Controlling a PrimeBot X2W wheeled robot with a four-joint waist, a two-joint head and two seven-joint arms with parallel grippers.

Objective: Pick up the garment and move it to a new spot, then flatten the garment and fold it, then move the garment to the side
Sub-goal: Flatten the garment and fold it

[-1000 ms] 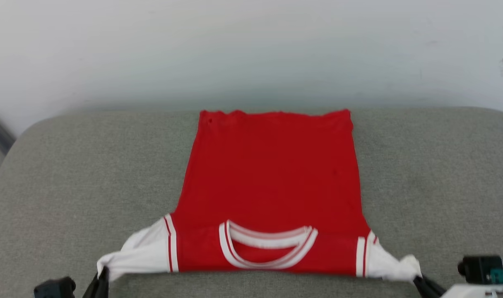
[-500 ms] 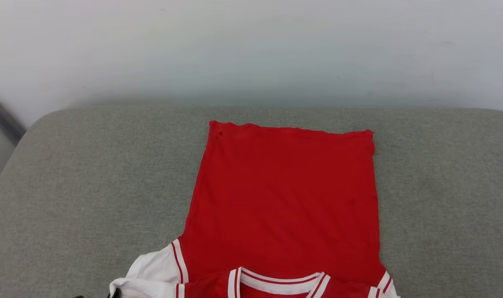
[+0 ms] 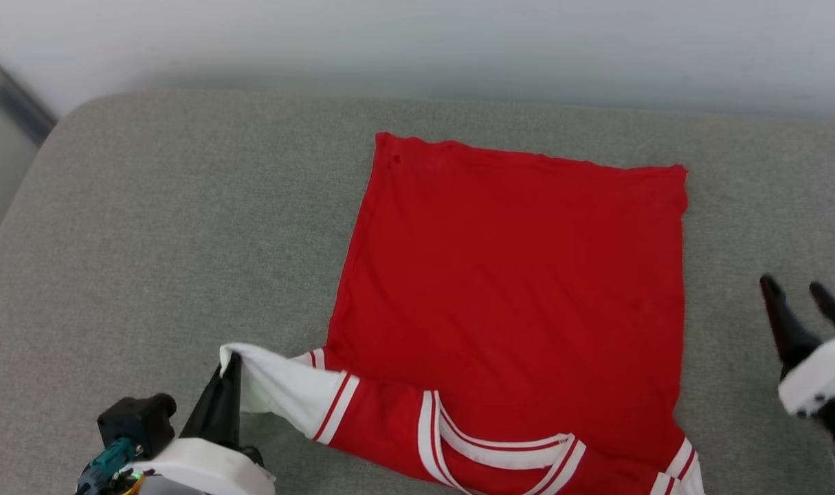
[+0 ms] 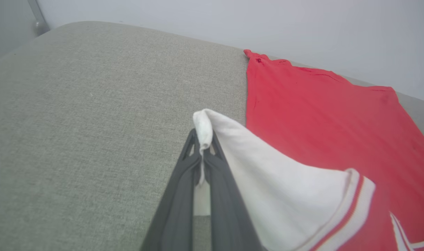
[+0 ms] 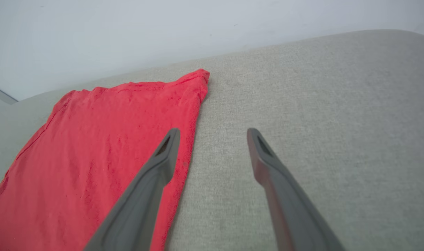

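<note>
Lying on the grey cushion (image 3: 149, 240), the garment (image 3: 520, 289) is a red shirt with its plain side up. It sits near the middle of the cushion, a bit to the right. Its far edge runs close to the pale wall (image 3: 417, 41). The big red part looks flat and smooth. There is a small dark mark (image 3: 396, 159) by its far left corner. At the near end is the collar (image 3: 499, 447), white with red stripes. The left sleeve (image 3: 286, 385) is white with red stripes where it joins the red part. This sleeve is lifted off the cushion and pulled out to the left.

The left gripper (image 3: 233, 364) has its jaws closed on the tip of that sleeve. The right gripper (image 3: 794, 285) is off to the right of the shirt. Its jaws are wide open and hold nothing.

The head view shows most of the shirt, the collar and both grippers at once. The left wrist view goes in close: the left gripper (image 4: 202, 146) pinches the white sleeve (image 4: 267, 174), and a little cloth pokes out past the finger ends. The right wrist view shows the right gripper (image 5: 213, 132) with bare cushion between its two fingers. The red shirt (image 5: 100, 139) lies beside them, and I cannot tell if one finger touches its edge.
</note>
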